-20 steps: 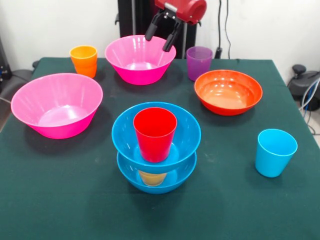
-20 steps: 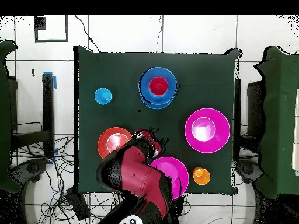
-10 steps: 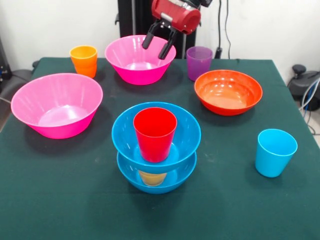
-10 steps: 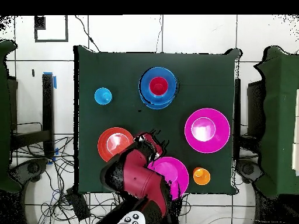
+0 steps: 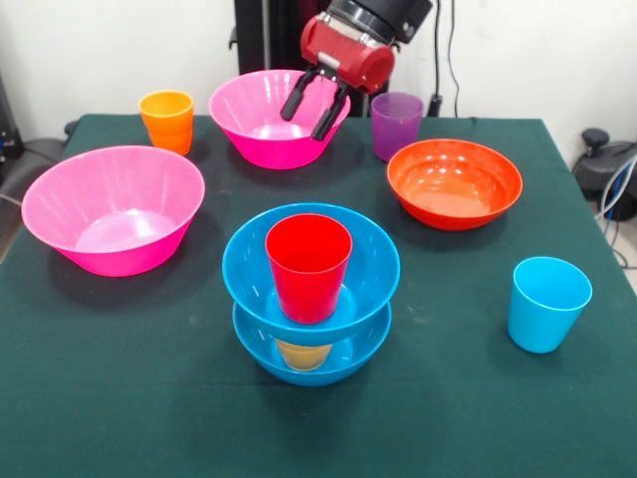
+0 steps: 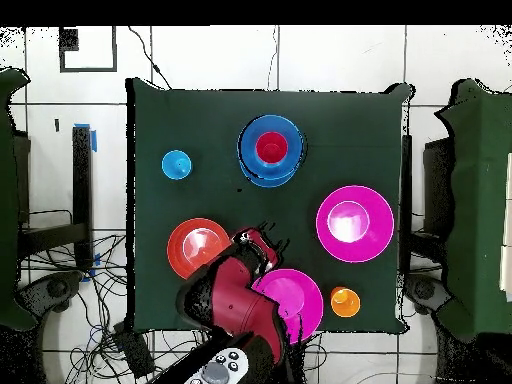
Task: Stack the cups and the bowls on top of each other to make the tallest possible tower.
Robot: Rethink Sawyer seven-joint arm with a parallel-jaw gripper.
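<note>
1. While the gripper hangs with fingers spread and empty in front of the far pink bowl, that bowl sits behind it.
2. Nearer the camera, mid-table, stands the tower: two blue bowls, a red cup on top.

A dark green worktop fills the front view, its cloth smooth and evenly lit. Behind it stands a plain white wall, with black cables hanging down just right of centre. At the far right edge sits a black office chair. From overhead, the worktop sits on a white tiled floor, with blue tape to its left and loose cables trailing there.
</note>
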